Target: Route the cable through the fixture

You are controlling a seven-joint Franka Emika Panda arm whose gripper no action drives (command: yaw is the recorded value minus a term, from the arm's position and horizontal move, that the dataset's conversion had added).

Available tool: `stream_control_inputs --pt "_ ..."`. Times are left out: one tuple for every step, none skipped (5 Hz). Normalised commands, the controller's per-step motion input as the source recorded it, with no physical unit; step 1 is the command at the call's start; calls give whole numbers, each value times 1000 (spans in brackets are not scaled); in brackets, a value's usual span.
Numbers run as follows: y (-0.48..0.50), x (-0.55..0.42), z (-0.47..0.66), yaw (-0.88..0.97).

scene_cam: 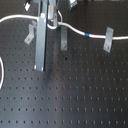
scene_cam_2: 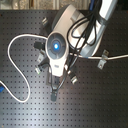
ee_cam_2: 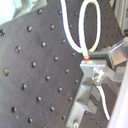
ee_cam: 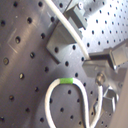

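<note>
The white cable (scene_cam: 75, 30) crosses the back of the black perforated board in the first exterior view, with its blue band (scene_cam: 87, 35) between two grey fixture clips (scene_cam: 64, 39) (scene_cam: 108, 40). A third clip (scene_cam: 31, 34) stands left of the tall grey gripper (scene_cam: 40, 65), whose bar hides part of the cable. In both wrist views the cable (ee_cam: 60, 90) (ee_cam_2: 75, 35) loops beside the clips (ee_cam: 57, 42) (ee_cam_2: 95, 67) and runs out from the gripper (ee_cam: 100, 78) (ee_cam_2: 100, 78), which looks shut on it. In the second exterior view the arm covers most of the fixture.
A slack loop of cable (scene_cam_2: 12, 65) lies wide on the board at the second exterior view's left. Another clip (scene_cam_2: 102, 59) stands at the second exterior view's right, with cable leading off past it. The arm's housing with a blue light (scene_cam_2: 55, 46) hangs over the middle.
</note>
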Motion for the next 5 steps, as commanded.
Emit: stream_control_inputs --pt "0 0 -17 0" --pt "349 -97 1 -103" --pt "251 -70 43 -66" --pt "1 0 64 0" --pt "11 -28 405 -20"
